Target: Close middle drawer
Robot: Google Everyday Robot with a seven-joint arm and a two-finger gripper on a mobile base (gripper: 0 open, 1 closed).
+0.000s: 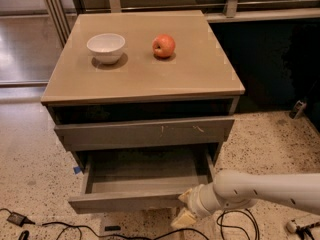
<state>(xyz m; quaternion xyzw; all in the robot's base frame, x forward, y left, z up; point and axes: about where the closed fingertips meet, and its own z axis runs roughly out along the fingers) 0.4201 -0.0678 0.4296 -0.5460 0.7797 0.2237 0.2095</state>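
The middle drawer (pixel 125 202) is a wide, shallow grey-brown drawer with a plain front. It stands pulled out from the cabinet, and its grey inside (pixel 145 170) shows. My gripper (pixel 185 207) is at the right end of the drawer's front panel, low in the camera view, touching or very close to it. The white arm (pixel 260 188) reaches in from the right.
Above it a grey drawer front with pale scratch marks (pixel 145 132) juts out slightly. A white bowl (pixel 106 46) and a red apple (pixel 164 45) sit on the cabinet top (pixel 200 74). Black cables (pixel 30 225) lie on the speckled floor in front.
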